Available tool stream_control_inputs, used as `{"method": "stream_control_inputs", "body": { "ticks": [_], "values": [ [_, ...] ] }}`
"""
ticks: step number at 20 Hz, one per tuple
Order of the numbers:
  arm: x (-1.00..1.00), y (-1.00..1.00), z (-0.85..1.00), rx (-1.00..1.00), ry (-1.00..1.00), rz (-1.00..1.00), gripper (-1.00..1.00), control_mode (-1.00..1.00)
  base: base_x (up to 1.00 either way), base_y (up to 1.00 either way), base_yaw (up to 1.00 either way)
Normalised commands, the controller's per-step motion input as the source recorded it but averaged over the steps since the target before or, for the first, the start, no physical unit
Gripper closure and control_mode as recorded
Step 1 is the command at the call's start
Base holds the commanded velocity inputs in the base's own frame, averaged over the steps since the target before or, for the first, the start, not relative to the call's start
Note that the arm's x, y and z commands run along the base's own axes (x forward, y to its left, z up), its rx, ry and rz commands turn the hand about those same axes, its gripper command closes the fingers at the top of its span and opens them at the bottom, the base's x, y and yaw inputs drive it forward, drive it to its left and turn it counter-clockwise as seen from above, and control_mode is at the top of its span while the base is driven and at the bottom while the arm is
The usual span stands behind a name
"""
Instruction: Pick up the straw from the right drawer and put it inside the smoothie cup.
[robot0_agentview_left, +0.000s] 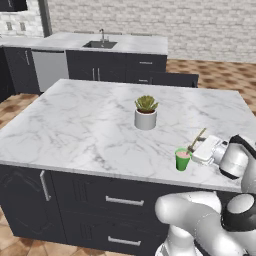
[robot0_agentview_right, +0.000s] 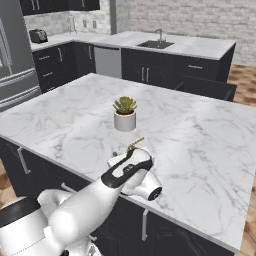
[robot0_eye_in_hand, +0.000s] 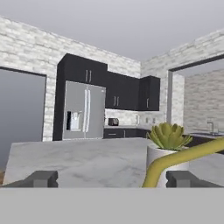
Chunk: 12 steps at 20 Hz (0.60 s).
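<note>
My arm rises from the base in a thick white bend, the elbow low beside the cabinet fronts, and the forearm runs up to the near edge of the counter (robot0_agentview_left: 75, 130). My wrist is turned so my hand lies roughly level, pointing across the counter top rather than down at it. My gripper (robot0_eye_in_hand: 112, 179) is spread wide, and my two dark fingers (robot0_eye_in_hand: 41, 178) stand well apart at the bottom of the hand view with nothing pinched between them. In the left base view my hand (robot0_agentview_left: 207, 150) sits low over the counter's front edge
</note>
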Motion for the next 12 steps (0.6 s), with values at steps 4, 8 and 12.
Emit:
{"method": "stream_control_inputs", "body": {
  "ticks": [4,8,12],
  "values": [
    [0.03,0.08,-0.01,-0.04,0.07,-0.1,-1.0,-1.0,0.0,0.0,0.0],
    [0.09,0.17,0.0,-0.07,0.13,-0.09,-1.0,-1.0,0.0,0.0,0.0],
    [0.0,0.14,-0.08,-0.09,0.27,-0.14,-1.0,-1.0,0.0,0.0,0.0]
  ]
}}
